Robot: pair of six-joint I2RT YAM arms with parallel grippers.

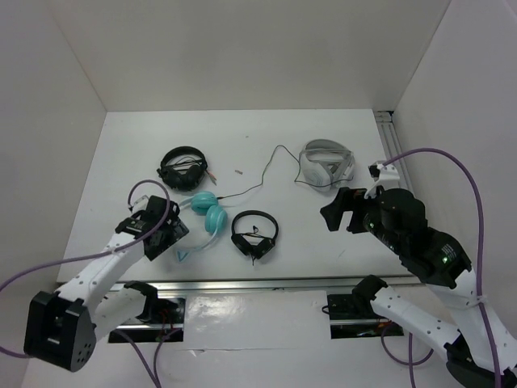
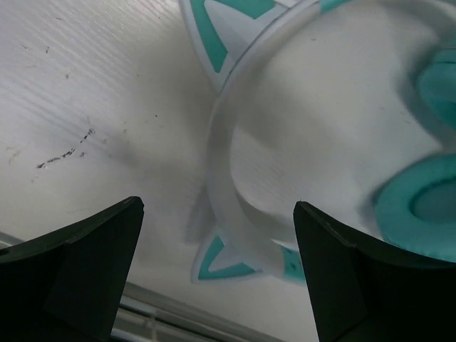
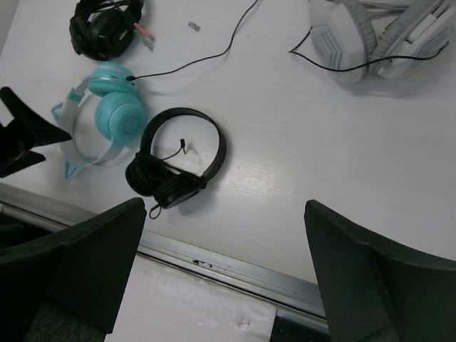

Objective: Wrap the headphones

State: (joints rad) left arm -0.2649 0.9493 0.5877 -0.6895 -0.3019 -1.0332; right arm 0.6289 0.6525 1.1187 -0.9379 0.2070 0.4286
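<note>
The teal headphones lie flat on the table left of centre, earcups together, with the pale mint cat-ear headband curving toward the near edge. Their thin black cable runs up and right across the table. My left gripper is open and low right beside the headband; the left wrist view shows the headband and one cat ear between the spread fingers. My right gripper is open and empty, raised at the right. The right wrist view shows the headphones far left.
Small black headphones lie just right of the teal pair. A larger black pair sits behind them. Grey-white headphones lie at the back right. A metal rail runs along the table's near edge.
</note>
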